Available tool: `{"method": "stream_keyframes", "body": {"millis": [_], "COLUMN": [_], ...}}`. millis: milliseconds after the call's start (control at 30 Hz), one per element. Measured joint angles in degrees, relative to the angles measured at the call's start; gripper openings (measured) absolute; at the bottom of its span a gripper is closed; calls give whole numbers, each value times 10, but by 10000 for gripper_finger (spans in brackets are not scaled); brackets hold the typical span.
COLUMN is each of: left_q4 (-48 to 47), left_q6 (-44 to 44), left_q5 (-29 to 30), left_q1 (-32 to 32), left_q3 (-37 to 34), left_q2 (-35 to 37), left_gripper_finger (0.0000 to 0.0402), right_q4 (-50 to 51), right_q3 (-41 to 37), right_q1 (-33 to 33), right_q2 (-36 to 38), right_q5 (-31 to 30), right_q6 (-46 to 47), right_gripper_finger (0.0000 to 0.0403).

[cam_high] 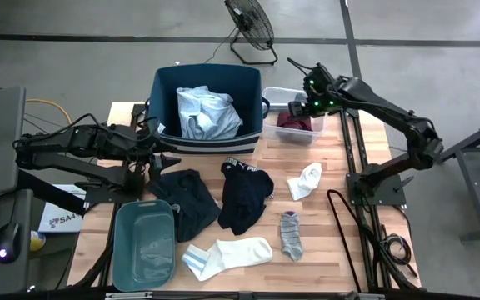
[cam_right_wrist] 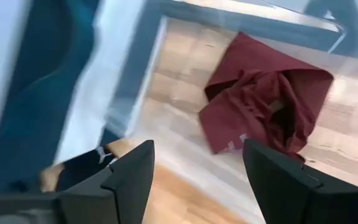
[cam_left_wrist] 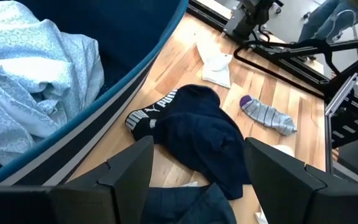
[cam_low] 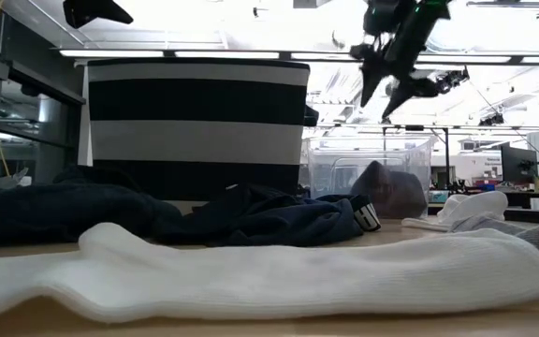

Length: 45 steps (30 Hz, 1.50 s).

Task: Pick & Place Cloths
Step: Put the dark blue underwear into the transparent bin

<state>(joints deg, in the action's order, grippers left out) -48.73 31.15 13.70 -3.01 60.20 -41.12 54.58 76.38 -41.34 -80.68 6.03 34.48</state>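
Note:
A light blue shirt (cam_high: pixel 207 112) lies inside the navy bin (cam_high: pixel 167 83). A maroon piece (cam_right_wrist: pixel 260 106) lies in a clear plastic box (cam_high: pixel 293 133). On the table lie a black piece (cam_high: pixel 186 200), a navy piece (cam_high: pixel 244 196), a small white sock (cam_high: pixel 305 179), a grey striped sock (cam_high: pixel 291 235) and a long white sock (cam_high: pixel 227 254). My right gripper (cam_high: pixel 298 107) hangs open above the clear box, touching nothing. My left gripper (cam_high: pixel 169 158) is open in the air by the bin's near left corner, above the black piece, and the navy piece (cam_left_wrist: pixel 204 137) shows between its fingers.
A teal tub (cam_high: pixel 144 243) stands at the table's near left corner. The navy bin, with its white-striped base (cam_low: pixel 195 122), fills the middle of the far edge, and the clear box (cam_low: pixel 372 178) stands to its right. Bare wood shows along the right side (cam_high: pixel 332 233).

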Motion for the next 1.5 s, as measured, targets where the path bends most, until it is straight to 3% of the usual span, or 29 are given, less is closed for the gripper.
{"method": "stream_keyframes", "body": {"millis": [133,300,567,867,1067,1300,1500], "left_q4": [-11,-16,-16,-16,-19,-19,-20], "left_q6": [-1,-23,-48,-70,-71,-71,-71], "left_q5": [-3,-10,-12,-13,-31,-39,-50], "left_q1": [0,0,0,0,0,0,0], "left_q3": [0,0,0,0,0,0,0], "left_q2": [0,0,0,0,0,0,0], "left_gripper_finger": [245,245,245,245,245,245,245], "right_q4": [0,8,13,-14,-45,-103,-226], "right_q3": [0,0,0,0,0,0,0], "right_q1": [29,99,237,365,420,452,459], "right_q2": [42,83,86,2,-76,-183,-256], "right_q5": [-3,-49,-80,-101,-102,-102,-103], "right_q6": [2,-1,3,17,-37,-111,-137], "right_gripper_finger": [235,234,234,234,234,234,234]}}
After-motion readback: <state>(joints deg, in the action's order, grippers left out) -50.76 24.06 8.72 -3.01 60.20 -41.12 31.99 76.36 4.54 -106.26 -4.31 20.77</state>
